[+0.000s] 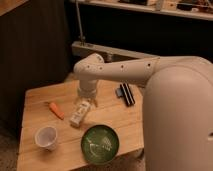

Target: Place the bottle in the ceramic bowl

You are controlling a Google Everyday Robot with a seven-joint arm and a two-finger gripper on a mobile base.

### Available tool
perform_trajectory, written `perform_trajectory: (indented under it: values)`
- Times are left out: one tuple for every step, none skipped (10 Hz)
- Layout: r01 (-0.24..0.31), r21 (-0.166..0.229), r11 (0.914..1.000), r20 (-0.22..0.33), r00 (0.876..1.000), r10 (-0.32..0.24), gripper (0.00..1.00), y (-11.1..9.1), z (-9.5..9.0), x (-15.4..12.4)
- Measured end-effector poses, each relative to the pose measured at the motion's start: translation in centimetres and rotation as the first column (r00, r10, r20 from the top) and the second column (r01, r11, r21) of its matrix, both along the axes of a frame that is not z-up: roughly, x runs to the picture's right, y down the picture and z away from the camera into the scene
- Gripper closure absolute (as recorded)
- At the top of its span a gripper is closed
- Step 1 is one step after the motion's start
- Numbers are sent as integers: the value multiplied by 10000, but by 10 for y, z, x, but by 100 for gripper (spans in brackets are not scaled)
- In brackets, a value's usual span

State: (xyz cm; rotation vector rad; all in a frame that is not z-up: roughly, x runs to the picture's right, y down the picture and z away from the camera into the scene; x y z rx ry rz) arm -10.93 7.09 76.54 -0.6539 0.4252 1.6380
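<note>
The cream-white bottle (80,114) lies tilted on the wooden table (42,97), left of centre. My gripper (87,99) hangs from the white arm directly over the bottle's far end, well above it. The dark-green ceramic bowl (100,144) with pale rings inside stands empty near the table's front edge, just in front and to the right of the bottle.
An orange carrot (56,110) lies left of the bottle. A translucent white cup (46,137) stands at the front left. A black ridged object (125,94) lies at the back right. My large white body (180,115) fills the right side.
</note>
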Motion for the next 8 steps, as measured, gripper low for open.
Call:
perform_trajectory:
  values:
    - [9, -32, 10000, -62, 10000, -9, 20, 4, 6, -3]
    - [-24, -57, 10000, -132, 9999, 23, 20, 11, 16, -6]
    - [-72, -49, 10000, -202, 9998, 71, 20, 14, 23, -4]
    - [-143, -64, 9999, -257, 9996, 141, 20, 17, 30, -2]
    - [-276, -105, 9996, -309, 9992, 272, 20, 21, 40, 0]
    - [-370, -133, 9992, -343, 9987, 365, 20, 23, 49, 1]
    - [-506, -161, 9986, -382, 9980, 499, 20, 22, 58, 3]
    - [-573, -184, 9982, -383, 9977, 566, 20, 22, 65, 4]
